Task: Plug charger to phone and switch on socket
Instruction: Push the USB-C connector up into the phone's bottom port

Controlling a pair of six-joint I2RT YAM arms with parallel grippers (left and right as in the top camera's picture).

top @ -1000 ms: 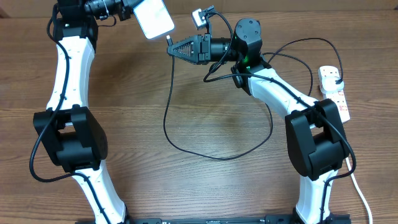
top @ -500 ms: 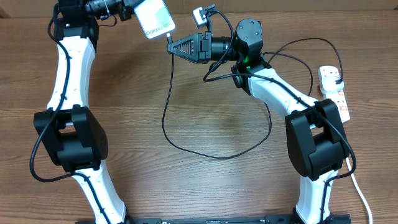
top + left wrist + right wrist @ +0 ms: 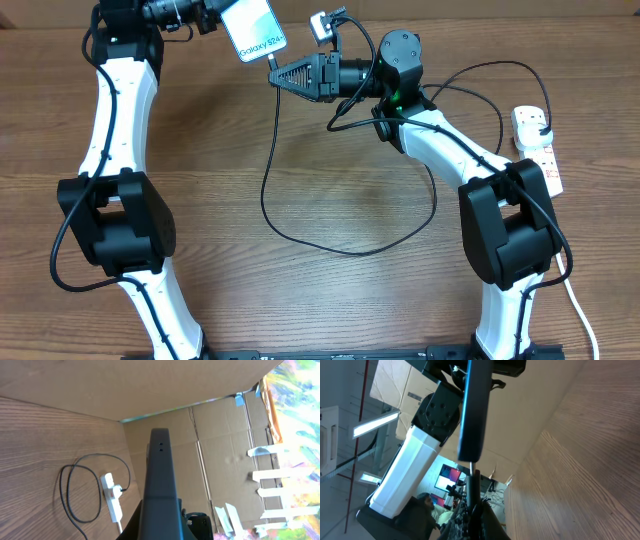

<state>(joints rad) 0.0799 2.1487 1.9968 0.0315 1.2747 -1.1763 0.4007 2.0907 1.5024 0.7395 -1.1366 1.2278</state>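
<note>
My left gripper is shut on the phone, holding it in the air at the back of the table, its light-blue "Galaxy" screen facing up. The left wrist view shows the phone edge-on. My right gripper is shut on the charger's connector end, with the tip right at the phone's lower edge. In the right wrist view the connector meets the phone's end. The black cable loops over the table to its plug in the white socket strip at the right edge.
Cardboard walls stand behind the table. The strip's white cord runs down the right side. The cable also lies looped beside the strip in the left wrist view. Both arm bases stand on the front half of the table.
The left arm has moved the phone slightly right and down toward the connector and tilted it, so the "Galaxy" text now shows. The right arm has stayed still.
</note>
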